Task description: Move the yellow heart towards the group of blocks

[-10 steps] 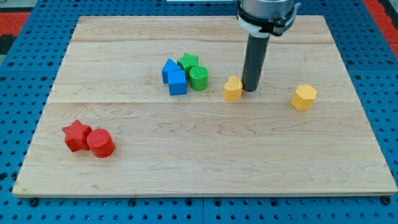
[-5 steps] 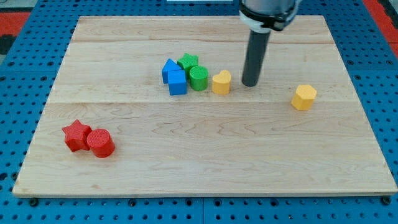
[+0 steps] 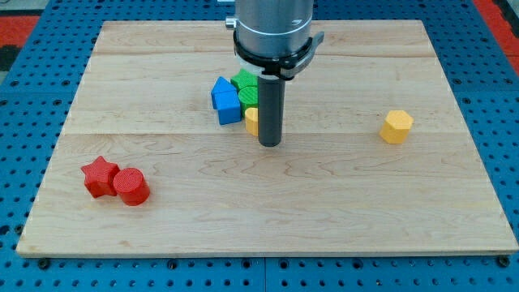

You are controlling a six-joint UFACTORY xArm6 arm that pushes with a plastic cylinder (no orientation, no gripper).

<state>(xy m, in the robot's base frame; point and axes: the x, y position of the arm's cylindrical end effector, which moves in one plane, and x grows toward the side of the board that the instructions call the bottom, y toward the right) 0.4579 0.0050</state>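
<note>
My tip [image 3: 270,143] touches yellow heart [image 3: 252,120], partly hidden, pressed against green cylinder; no hand fitted; bare board [image 3: 324,203] below.

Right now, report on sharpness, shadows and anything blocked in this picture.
Camera view: evenly lit and sharp, no glare; soft shadows under the red blocks and yellow hexagon; the rod hides part of the yellow heart; my tip is crisp.

Lab (blue pegboard [image 3: 32,97], wooden board [image 3: 365,203])
</note>
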